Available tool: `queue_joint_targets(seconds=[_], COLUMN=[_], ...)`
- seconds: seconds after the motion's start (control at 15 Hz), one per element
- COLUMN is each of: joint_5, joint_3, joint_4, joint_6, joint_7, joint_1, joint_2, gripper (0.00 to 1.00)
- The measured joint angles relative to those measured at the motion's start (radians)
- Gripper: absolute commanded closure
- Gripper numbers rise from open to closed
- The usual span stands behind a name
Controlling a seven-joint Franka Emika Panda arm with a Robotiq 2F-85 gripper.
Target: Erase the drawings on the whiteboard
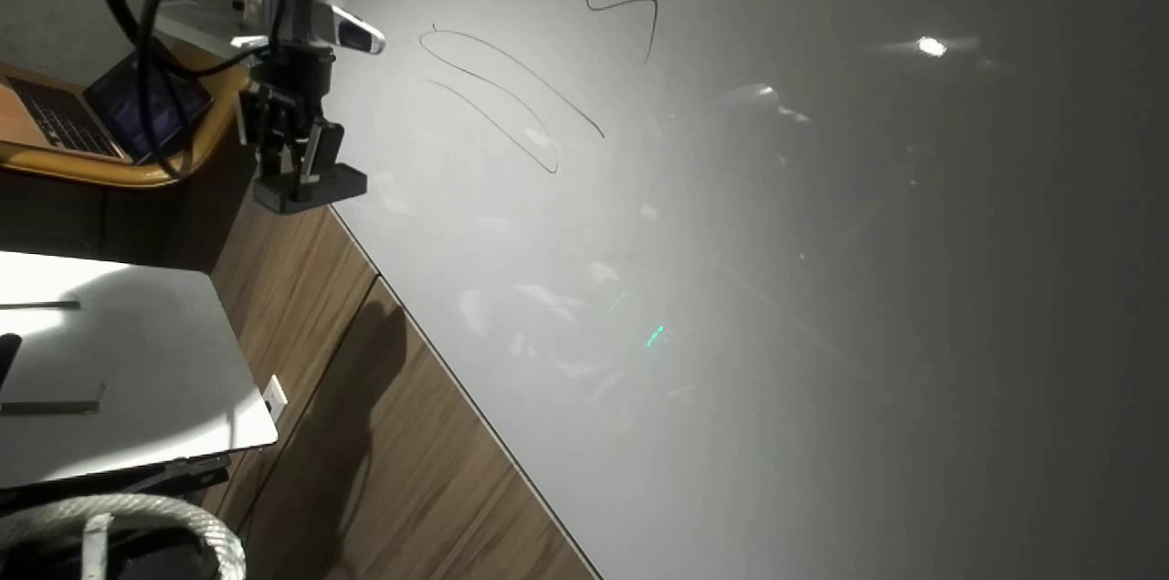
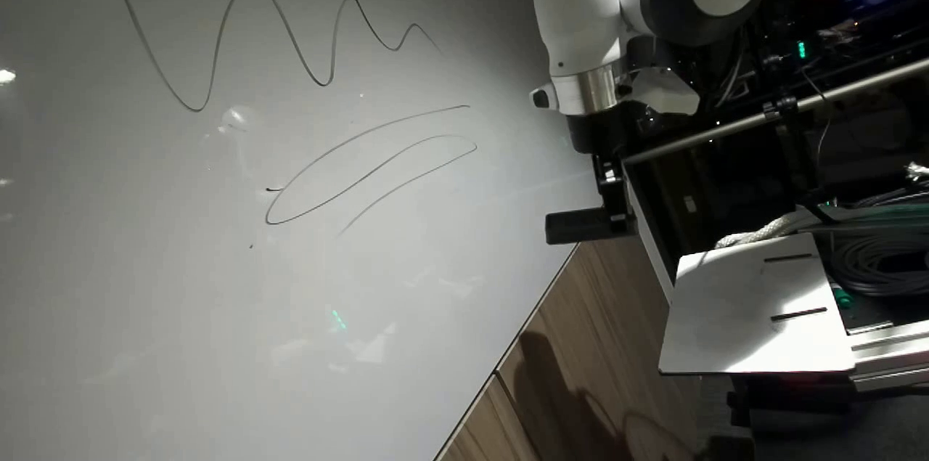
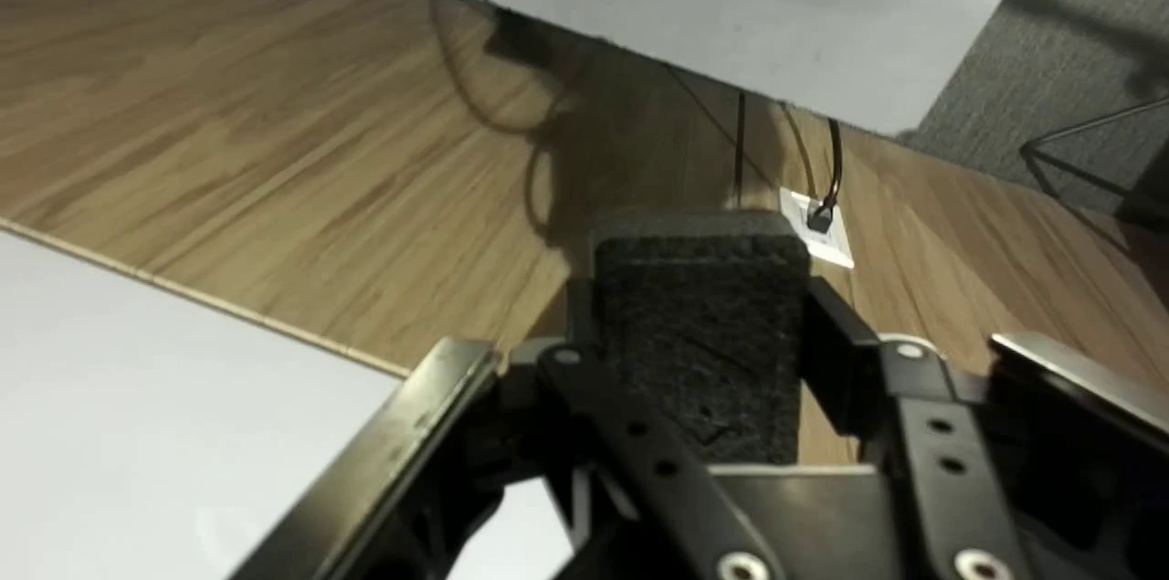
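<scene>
The glossy pale whiteboard (image 1: pixel 849 315) fills most of both exterior views. Its drawings are thin dark lines: a zigzag (image 2: pixel 323 84) and, below it, a slanted loop (image 2: pixel 268 222). Both lie away from the arm, on the open part of the board. My gripper (image 3: pixel 701 315) is shut on a dark felt eraser (image 3: pixel 703 333), with one finger pad against each long side. In an exterior view the eraser (image 1: pixel 315 189) appears over the board's slanted edge. In the wrist view the whiteboard (image 3: pixel 155 397) shows at lower left, without any drawing there.
Brown wooden panelling (image 3: pixel 320 142) adjoins the board's straight edge and bears the arm's shadow. A small white table (image 2: pixel 755 308) stands beside it. A wall outlet (image 3: pixel 822 228) has a cable plugged in. A laptop (image 1: pixel 64 119) lies near the arm, whose black cable (image 1: pixel 151 23) hangs in loops.
</scene>
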Motion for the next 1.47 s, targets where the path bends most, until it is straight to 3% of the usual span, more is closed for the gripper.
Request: queue_joint_targets(seconds=[0.6, 1.0, 1.47], joint_5=[0.0, -0.009, -0.021], joint_3=[0.044, 0.082, 0.078], joint_4=[0.296, 0.568, 0.833], joint_6=[-0.009, -0.009, -0.01], joint_7=[-0.003, 0.008, 0.072], joint_1=[-0.001, -0.003, -0.018], joint_2=[-0.031, 0.059, 0.15], gripper=[0.71, 0.71, 0.71])
